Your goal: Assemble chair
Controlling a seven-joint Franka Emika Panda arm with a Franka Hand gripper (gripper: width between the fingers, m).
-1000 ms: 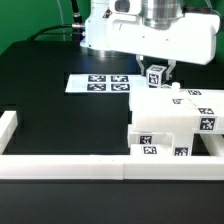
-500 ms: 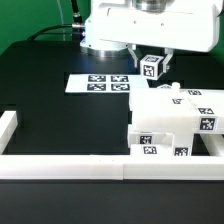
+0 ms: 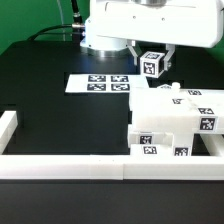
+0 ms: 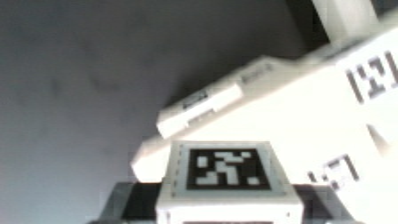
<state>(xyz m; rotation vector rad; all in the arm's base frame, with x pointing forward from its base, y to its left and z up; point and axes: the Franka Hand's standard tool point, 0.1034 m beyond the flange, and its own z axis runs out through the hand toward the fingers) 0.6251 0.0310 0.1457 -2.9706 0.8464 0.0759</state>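
White chair piece point(image 3: 151, 67) in gripper point(image 3: 150, 60), above chair body point(image 3: 170, 120)

No letters, digits or brand names that I can read in either view. Only signs I see: square black-and-white marker tags point(image 4: 228, 168) on the small chair piece point(image 3: 151, 66), the big chair block point(image 3: 165, 118) and the marker board point(image 3: 98, 83). Patterns only, no captions.
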